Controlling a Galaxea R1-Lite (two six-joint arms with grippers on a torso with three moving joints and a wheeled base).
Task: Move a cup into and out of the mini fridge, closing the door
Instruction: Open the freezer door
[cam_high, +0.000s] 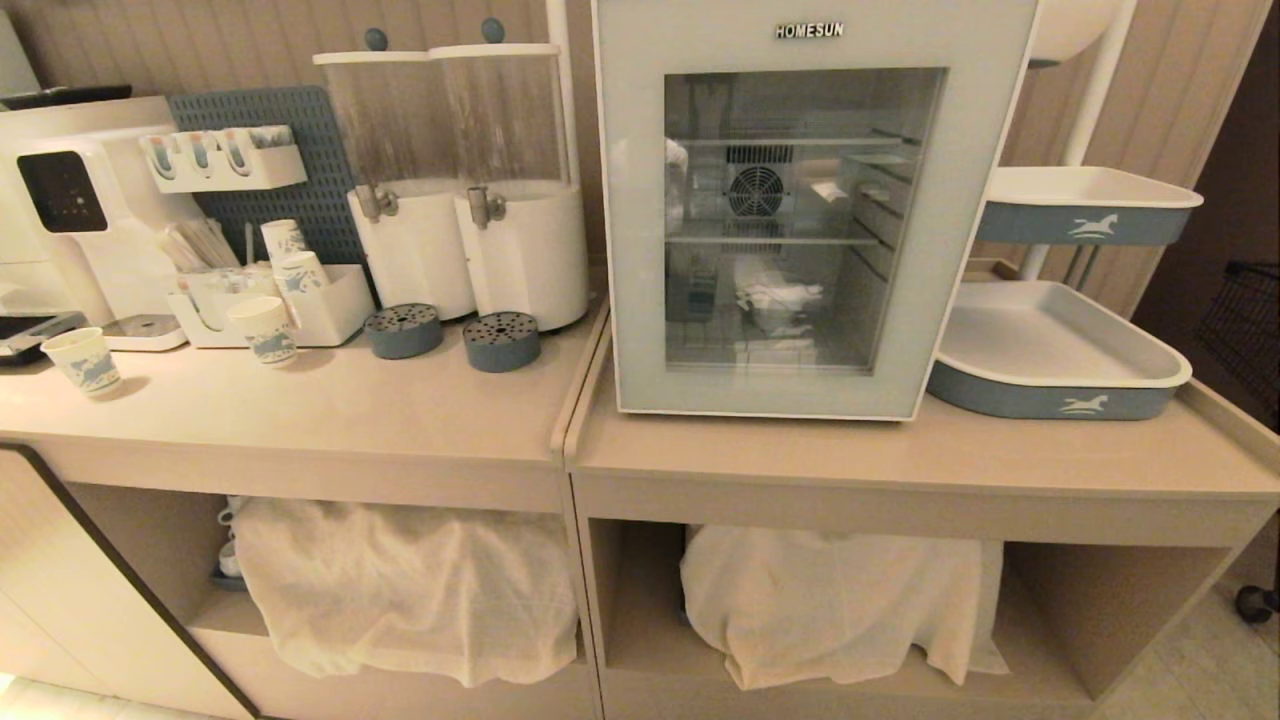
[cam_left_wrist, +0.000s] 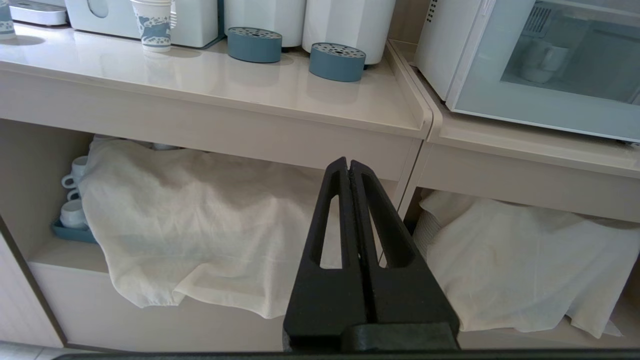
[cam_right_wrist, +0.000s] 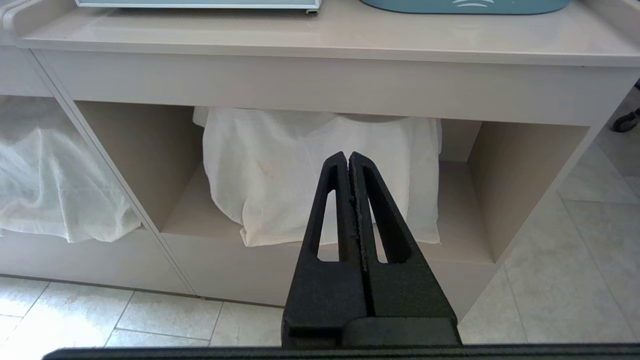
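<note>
Mini fridge (cam_high: 815, 205) sits on the beige counter (cam_high: 900, 450) w/ door (cam_high: 640, 200) closed – cup (cam_left_wrist: 542, 61) visible inside thru the glass. Left gripper (cam_left_wrist: 348, 167) & right gripper (cam_right_wrist: 348, 161) hang low by the cloth-draped shelves (cam_right_wrist: 320, 175), jaws pressed together, empty.
</note>
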